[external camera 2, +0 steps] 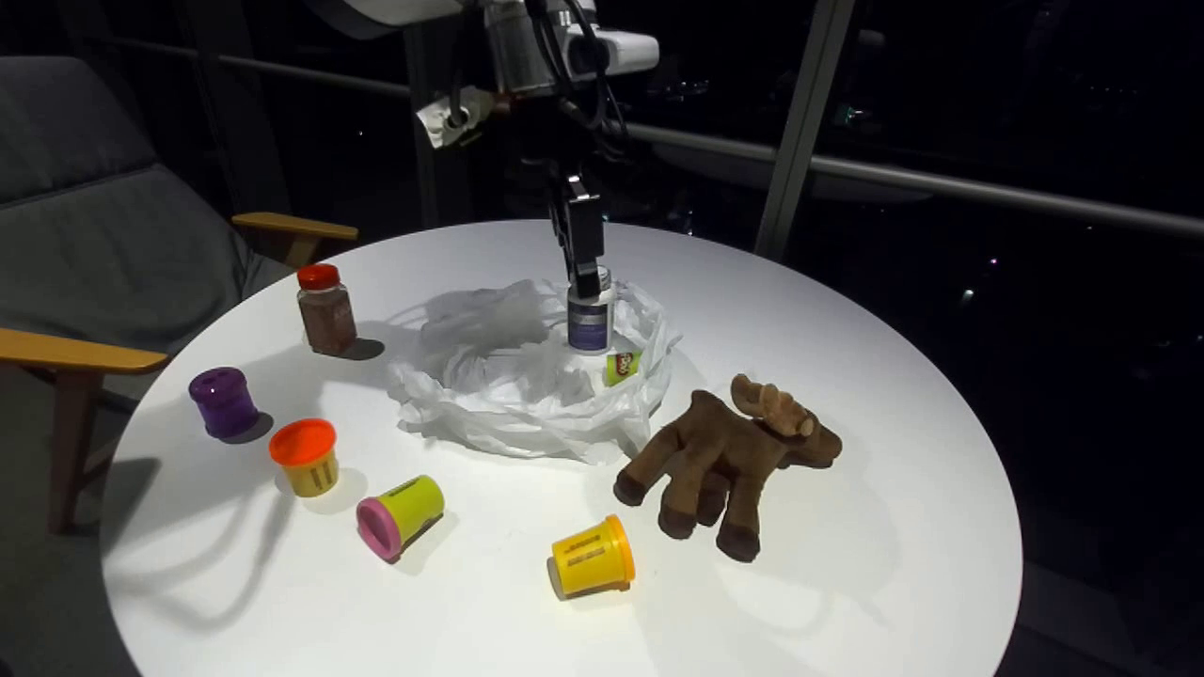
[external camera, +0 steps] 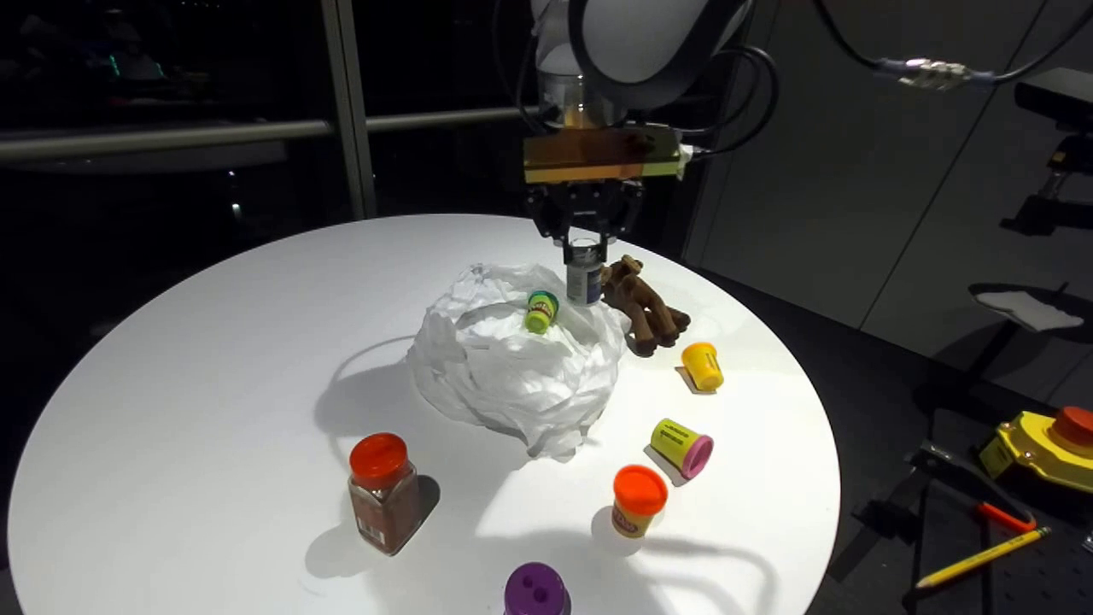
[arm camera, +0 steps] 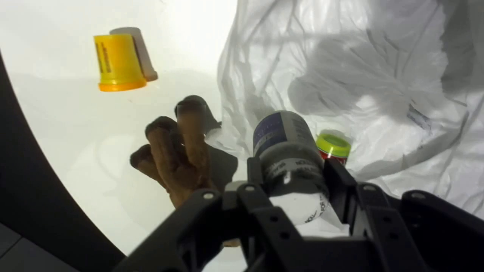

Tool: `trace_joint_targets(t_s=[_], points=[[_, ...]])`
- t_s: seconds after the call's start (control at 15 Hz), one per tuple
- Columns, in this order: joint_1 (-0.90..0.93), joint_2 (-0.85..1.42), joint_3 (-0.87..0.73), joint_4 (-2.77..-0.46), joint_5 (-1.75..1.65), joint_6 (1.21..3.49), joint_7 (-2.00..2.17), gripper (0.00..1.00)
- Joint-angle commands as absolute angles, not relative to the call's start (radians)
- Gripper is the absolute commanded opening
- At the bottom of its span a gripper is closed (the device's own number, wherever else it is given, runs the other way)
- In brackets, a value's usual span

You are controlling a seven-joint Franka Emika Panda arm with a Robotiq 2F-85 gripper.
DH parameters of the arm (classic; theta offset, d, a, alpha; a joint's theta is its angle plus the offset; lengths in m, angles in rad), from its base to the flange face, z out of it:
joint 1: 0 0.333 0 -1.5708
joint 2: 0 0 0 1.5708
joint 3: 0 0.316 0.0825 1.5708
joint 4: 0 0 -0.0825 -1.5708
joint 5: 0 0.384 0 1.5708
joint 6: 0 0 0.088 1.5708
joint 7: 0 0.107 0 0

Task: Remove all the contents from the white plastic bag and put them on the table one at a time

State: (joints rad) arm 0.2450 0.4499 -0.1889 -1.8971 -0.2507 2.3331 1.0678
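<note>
The gripper (external camera: 585, 250) has a matte black housing (external camera: 589, 196) with a pale marking (external camera: 585, 213) (too small to read). Its fingers (arm camera: 342, 185) are black and flat-sided. In the wrist view, round grey screw heads (arm camera: 208, 195) and small dark holes (arm camera: 284, 235) are visible on black links (arm camera: 389, 227). Above the gripper is a glossy, amber-gold rectangular bar (external camera: 589, 158) with a pale end fitting (external camera: 686, 155). Higher above the gripper are a silver cylindrical collar (external camera 2: 513, 56), a short white projection (external camera 2: 632, 52) and a rounded white arm link (external camera: 649, 38) with a broad black band (external camera: 636, 94). Black cables (external camera: 774, 85) loop above and beside the gripper.
</note>
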Motion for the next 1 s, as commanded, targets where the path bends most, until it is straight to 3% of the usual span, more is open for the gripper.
trace_joint_targets(t_s=[0.0,0.6,0.93], points=[[0.222,0.251,-0.158,-2.149,-0.299,2.355,1.038,0.19],[0.088,0.096,-0.148,-2.568,-0.349,2.593,0.940,0.19],[0.100,0.202,-0.140,-2.589,-0.403,2.730,0.987,0.19]])
